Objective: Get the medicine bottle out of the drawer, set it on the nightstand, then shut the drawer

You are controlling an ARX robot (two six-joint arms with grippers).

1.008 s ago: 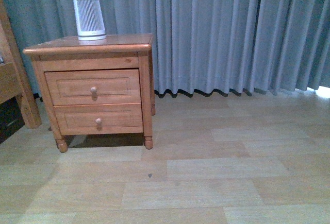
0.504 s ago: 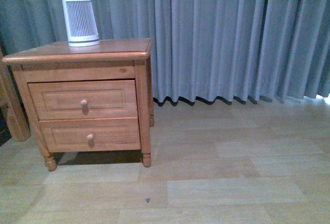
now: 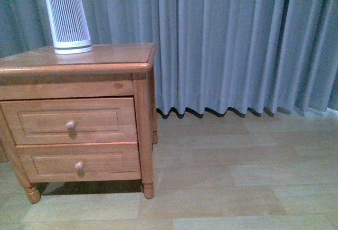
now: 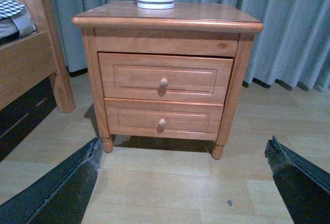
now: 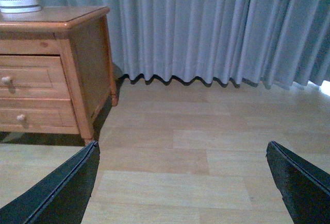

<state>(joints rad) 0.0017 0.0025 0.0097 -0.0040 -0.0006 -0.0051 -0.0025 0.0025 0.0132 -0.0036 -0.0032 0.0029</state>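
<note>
The honey-brown nightstand point(image 3: 111, 55) stands at the left of the front view, against the grey curtain. Its upper drawer point(image 3: 37, 121) is shut, with a round wooden knob point(image 3: 71, 126). The medicine bottle is hidden. Neither arm shows in the front view. In the left wrist view the nightstand point(image 4: 196, 20) faces me with the upper drawer point(image 4: 129, 77) well ahead of my open, empty left gripper point(image 4: 181, 154). My right gripper point(image 5: 181, 154) is open and empty over bare floor, with the nightstand point(image 5: 85, 69) off to one side.
A tall white slatted cylinder device point(image 3: 67, 23) stands on the nightstand's top. The lower drawer point(image 3: 47, 164) is shut. A wooden bed frame point(image 4: 31, 64) stands beside the nightstand. A grey curtain point(image 3: 237, 39) hangs behind. Pale wood floor point(image 3: 237, 187) spreads to the right.
The nightstand has grown larger and slid left and lower in the front view, so the robot's body has moved closer to it. Both drawers stay shut.
</note>
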